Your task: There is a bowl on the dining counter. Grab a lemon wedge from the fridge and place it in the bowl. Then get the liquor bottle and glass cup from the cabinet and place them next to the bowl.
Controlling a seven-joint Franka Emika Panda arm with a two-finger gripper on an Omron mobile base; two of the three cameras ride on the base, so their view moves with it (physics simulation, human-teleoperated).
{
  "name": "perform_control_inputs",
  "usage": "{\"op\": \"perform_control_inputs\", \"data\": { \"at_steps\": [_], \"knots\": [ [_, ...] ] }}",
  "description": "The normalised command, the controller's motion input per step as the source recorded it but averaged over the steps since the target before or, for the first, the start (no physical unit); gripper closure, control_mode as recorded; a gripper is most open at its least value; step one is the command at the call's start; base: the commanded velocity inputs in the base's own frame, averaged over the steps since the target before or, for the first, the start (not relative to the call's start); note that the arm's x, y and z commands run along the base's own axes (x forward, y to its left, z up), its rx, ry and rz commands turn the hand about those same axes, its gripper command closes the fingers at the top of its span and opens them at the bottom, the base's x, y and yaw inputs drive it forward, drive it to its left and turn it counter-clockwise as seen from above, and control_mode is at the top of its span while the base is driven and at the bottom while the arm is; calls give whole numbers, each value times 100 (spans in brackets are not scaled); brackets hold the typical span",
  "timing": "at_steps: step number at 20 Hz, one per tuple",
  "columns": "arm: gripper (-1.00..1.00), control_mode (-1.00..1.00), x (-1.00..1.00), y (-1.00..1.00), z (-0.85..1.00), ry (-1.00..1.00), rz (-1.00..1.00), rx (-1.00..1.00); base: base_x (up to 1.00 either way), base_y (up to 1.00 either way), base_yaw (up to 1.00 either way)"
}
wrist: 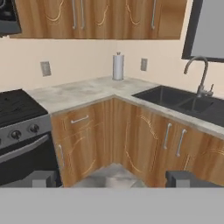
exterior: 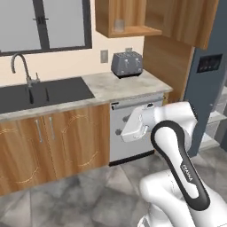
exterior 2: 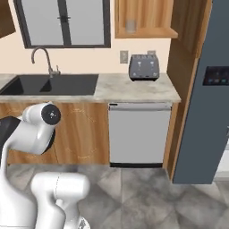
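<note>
The cabinet [exterior: 133, 17] hangs open above the worktop, and the glass cup [exterior: 119, 25] stands on its shelf; both appear again in the right base view, cabinet [exterior 2: 147, 20] and glass cup [exterior 2: 130, 25]. The dark slate fridge [exterior: 208, 84] with its black panel stands at the right [exterior 2: 203, 112]. My gripper [wrist: 112, 179] is open, its two dark fingertips [wrist: 43, 178] set wide apart with nothing between them. It faces a corner of wooden base cupboards, away from the cabinet. The bowl, dining counter, lemon wedge and liquor bottle are out of view.
A grey toaster [exterior: 127, 64] sits on the worktop under the cabinet, above a dishwasher [exterior 2: 138, 134]. A black sink [exterior 2: 49, 85] with faucet lies to the left. The hand view has a stove [wrist: 22, 127] at left and a paper towel roll [wrist: 118, 66].
</note>
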Motion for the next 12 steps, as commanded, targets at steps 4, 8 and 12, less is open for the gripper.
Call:
{"op": "perform_control_inputs", "data": {
  "at_steps": [4, 8, 12],
  "knots": [
    [-100, 100, 0, 0, 0, 0, 0, 0, 100, -34, 21],
    [-100, 100, 0, 0, 0, 0, 0, 0, 95, -37, 20],
    [-100, 100, 0, 0, 0, 0, 0, 0, 83, -37, 18]
  ]
}}
